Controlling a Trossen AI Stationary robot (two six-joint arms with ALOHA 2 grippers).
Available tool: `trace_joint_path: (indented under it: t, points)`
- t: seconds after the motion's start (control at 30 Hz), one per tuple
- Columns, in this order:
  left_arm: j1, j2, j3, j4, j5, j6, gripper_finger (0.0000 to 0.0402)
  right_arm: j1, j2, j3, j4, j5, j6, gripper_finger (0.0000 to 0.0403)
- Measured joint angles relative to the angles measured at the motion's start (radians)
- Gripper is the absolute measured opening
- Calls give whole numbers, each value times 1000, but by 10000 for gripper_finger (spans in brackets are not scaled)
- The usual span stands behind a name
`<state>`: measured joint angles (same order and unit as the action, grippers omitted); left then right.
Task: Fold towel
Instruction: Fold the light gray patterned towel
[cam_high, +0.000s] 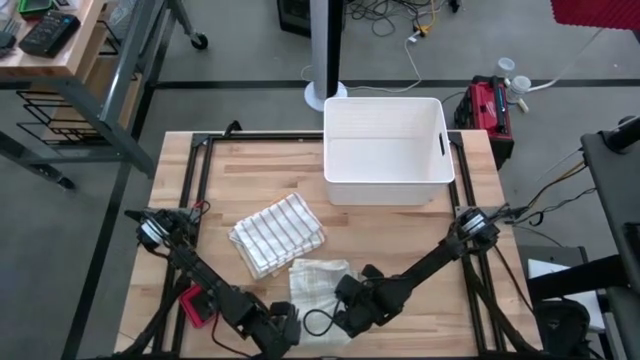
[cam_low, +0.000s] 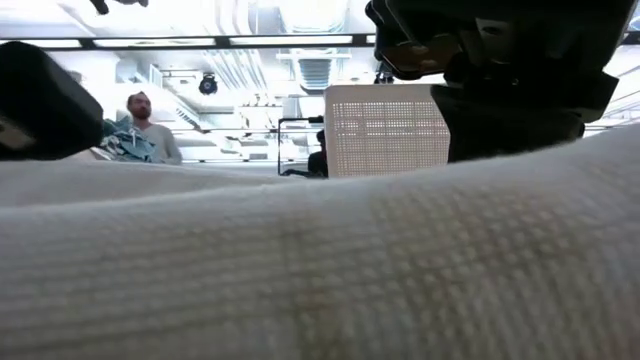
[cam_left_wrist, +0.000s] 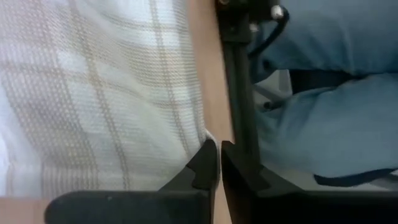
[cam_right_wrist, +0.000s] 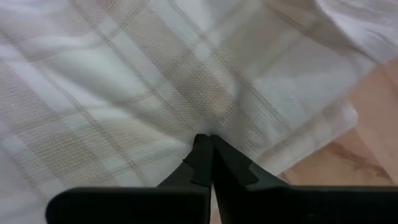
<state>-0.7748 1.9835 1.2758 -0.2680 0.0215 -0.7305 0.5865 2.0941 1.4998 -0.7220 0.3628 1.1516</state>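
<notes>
A pale checked towel (cam_high: 318, 283) lies rumpled on the wooden table near its front edge, and it fills the foreground of the low view (cam_low: 320, 270). My left gripper (cam_high: 287, 327) is shut at the towel's near left edge (cam_left_wrist: 214, 158). My right gripper (cam_high: 347, 312) is shut on the towel's near right part (cam_right_wrist: 208, 146). A second, dark-striped towel (cam_high: 277, 233) lies folded just beyond it, resting flat on the table. My left gripper pinches the towel's edge (cam_left_wrist: 204, 135) between its two fingertips, coming slanting down from the near left. The rest of the towel lies flat on the table. One layer or several, I cannot tell. My right gripper pinches a pucker of cloth (cam_right_wrist: 207, 129) a little in from the towel's corner (cam_right_wrist: 345, 118). The fingers slant down from the near right. Creases run toward the fingertips, and the towel lies on the table.
A white bin (cam_high: 385, 150) stands at the table's far centre. A small red thing (cam_high: 195, 305) lies by my left arm. Blue cloth (cam_left_wrist: 336, 118) shows past the table's black frame (cam_left_wrist: 239, 81). A person (cam_low: 145, 125) is in the room behind.
</notes>
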Motion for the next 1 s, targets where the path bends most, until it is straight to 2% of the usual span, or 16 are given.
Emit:
trace_joint_path:
  t: [0.17,0.37,0.53,0.63,0.7,0.8,0.93,1.0]
  points:
    - [-6,0,0,9,12,-69,27,-11,0,0,-3,2,8,0]
    - [-10,0,-7,37,13,-64,37,-26,0,-1,-5,2,8,0]
    - [-12,0,-7,-101,-116,-113,52,-32,1,-3,-17,6,0,0]
    - [-10,-2,9,-251,-131,-119,68,-32,1,-3,-12,6,-1,0]
    - [-12,-4,14,-277,-103,-117,85,-32,2,-3,-8,6,-2,0]
    - [-17,-4,14,-218,-78,-101,118,-33,2,-3,-7,6,-3,0]
    - [-34,-7,14,-44,14,77,160,-34,2,-2,-3,4,-5,0]
    - [-42,-11,14,-1,17,109,167,-34,2,-2,0,3,-5,0]
